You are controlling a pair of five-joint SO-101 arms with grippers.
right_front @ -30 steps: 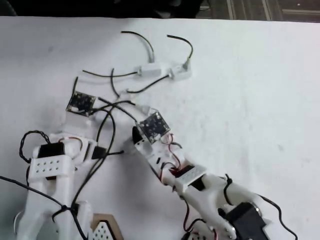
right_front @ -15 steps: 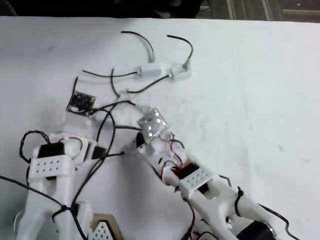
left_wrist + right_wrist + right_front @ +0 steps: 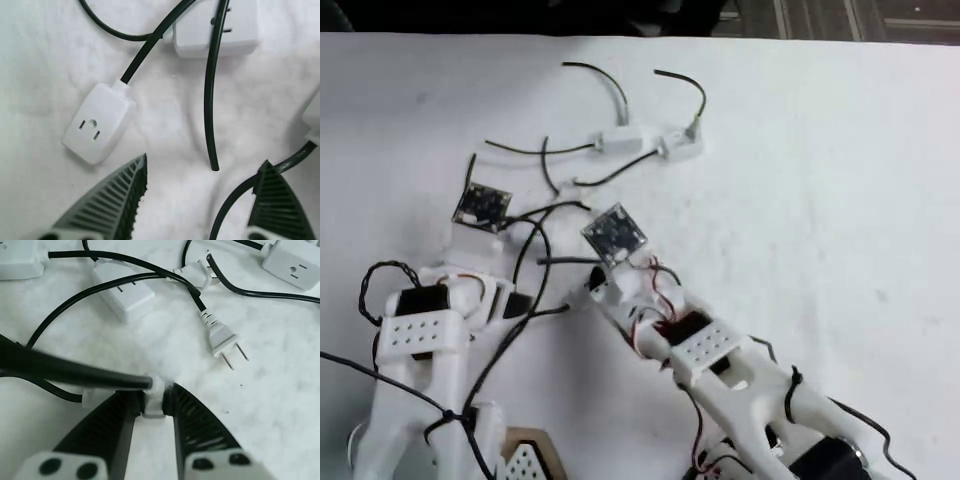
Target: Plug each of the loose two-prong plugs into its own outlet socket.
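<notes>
Clamps the right pincer point(image 3: 152, 402) on a white plug end point(image 3: 151, 385), both ribbed fingers pressed against its sides, thick black cord point(image 3: 65, 371) trailing off to one side, prongs hidden from sight. Leaves a loose two-prong plug point(image 3: 222, 340) flat on the white desk point(image 3: 820, 200), near the clamped one but apart from it, prongs bare and touching no socket. Places a white socket block point(image 3: 125, 290) farther out, crossed by thin black cords, and another socket point(image 3: 292, 262) off at the edge, slots facing up and unfilled. Holds the left pincer point(image 3: 203, 162) wide apart above the desk, gripping nothing, with a cut cord end point(image 3: 213, 168) lying between its two dark fingers. Sets an empty outlet socket point(image 3: 97, 122) just beside one finger point(image 3: 125, 195), flat, face up, cord leaving its far end. Seen from above, puts both arms side by side over a tangle of cords, with a pair of white blocks point(image 3: 625, 140) lying close together with a small gap between them, well beyond.
</notes>
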